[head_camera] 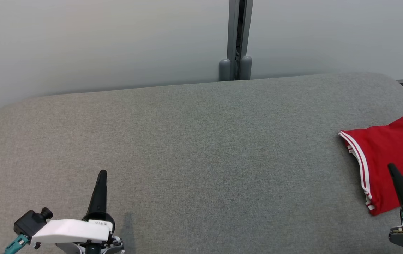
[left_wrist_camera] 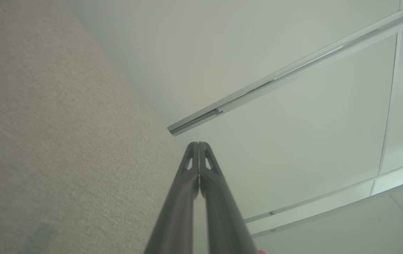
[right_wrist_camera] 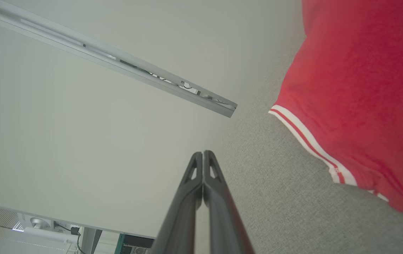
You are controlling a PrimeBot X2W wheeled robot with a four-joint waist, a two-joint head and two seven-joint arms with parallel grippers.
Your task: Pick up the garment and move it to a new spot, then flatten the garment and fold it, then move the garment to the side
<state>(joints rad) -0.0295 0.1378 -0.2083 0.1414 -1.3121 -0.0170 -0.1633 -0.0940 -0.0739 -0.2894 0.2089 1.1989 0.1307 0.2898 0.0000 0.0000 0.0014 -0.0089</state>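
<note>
Looks basically done tbh, with the red garment (head_camera: 388, 148) lying folded-ish at the right edge of the grey surface (head_camera: 187, 141) and left gripper (head_camera: 102, 173) and right gripper (head_camera: 391, 166) both pinched closed on nothing.

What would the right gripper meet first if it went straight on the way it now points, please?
Probably the pale wall: in its wrist view the shut right gripper aims past the edge of the grey surface, the red garment off to one side. Depth is unclear.

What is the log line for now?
red white-trimmed garment: on grey fabric surface, right side | left gripper: shut, empty | right gripper: shut, empty
</note>
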